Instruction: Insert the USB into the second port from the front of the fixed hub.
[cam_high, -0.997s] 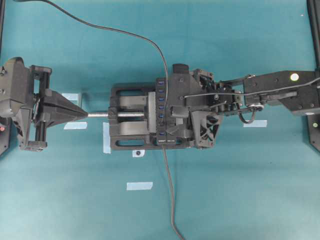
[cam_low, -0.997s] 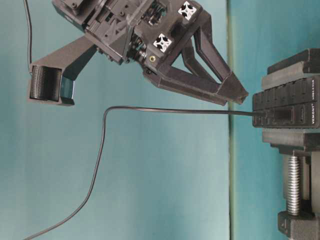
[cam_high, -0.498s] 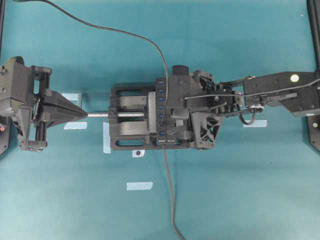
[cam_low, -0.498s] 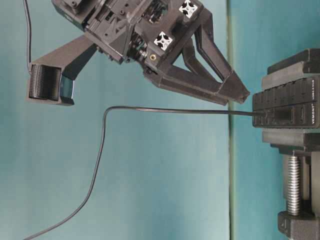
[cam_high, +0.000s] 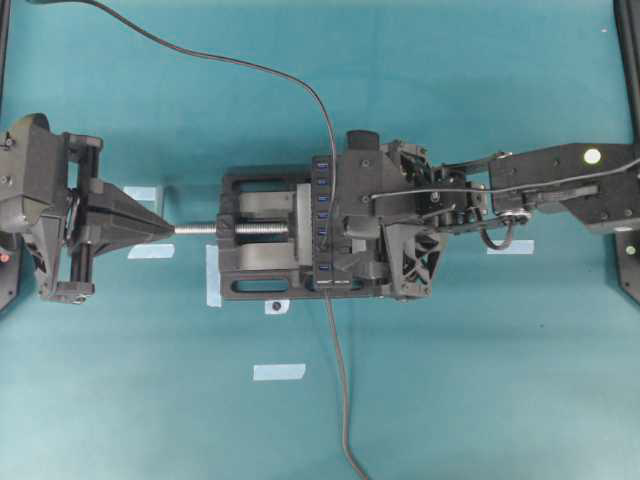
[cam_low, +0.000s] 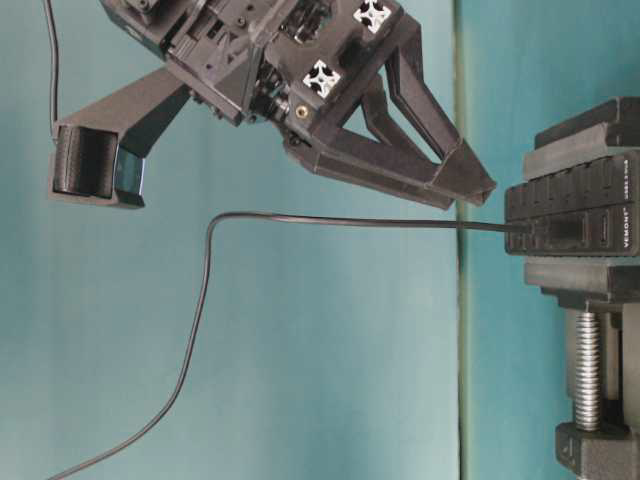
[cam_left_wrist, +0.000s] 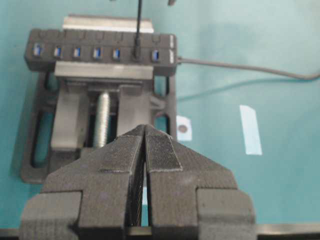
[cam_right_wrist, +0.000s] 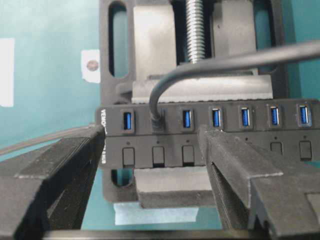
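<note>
At the centre of the teal counter (cam_high: 480, 380) you find the vise (cam_high: 255, 262), and clamped along its right-hand jaw in the overhead view is the hub (cam_high: 322, 222), a narrow black strip with a row of blue ports.

1. Plug position. From the right wrist view, the plug (cam_right_wrist: 157, 123) is seated in the second port (cam_right_wrist: 158, 120) counting from the end of the hub where the thick grey hub cable (cam_left_wrist: 240, 68) leaves. The first port beside it and the five ports on the other side show blue and are open. The left wrist view confirms this: the thin cable (cam_left_wrist: 138, 22) drops straight down into the second slot from the thick-cable end.

2. Cable run. In the overhead view, the thin cable runs from the top left corner of the counter in a long curve to the hub. In the table-level view it enters the hub face level, then bends down and away to the lower left.

3. Right hand (cam_right_wrist: 150, 165). Its jaws are spread wide, one finger on each side of the plug, with neither pad touching the plug or the cable. In the table-level view its fingertips sit just beside the top edge of the hub.

4. Left hand (cam_left_wrist: 145, 145). Its jaws are pressed together with nothing between them. It sits well apart from the hub, at the left of the overhead view, with its tip near the end of the vise screw (cam_high: 205, 228).

5. Counter markings. Several strips of pale tape (cam_high: 278, 372) lie on the counter around the vise.
</note>
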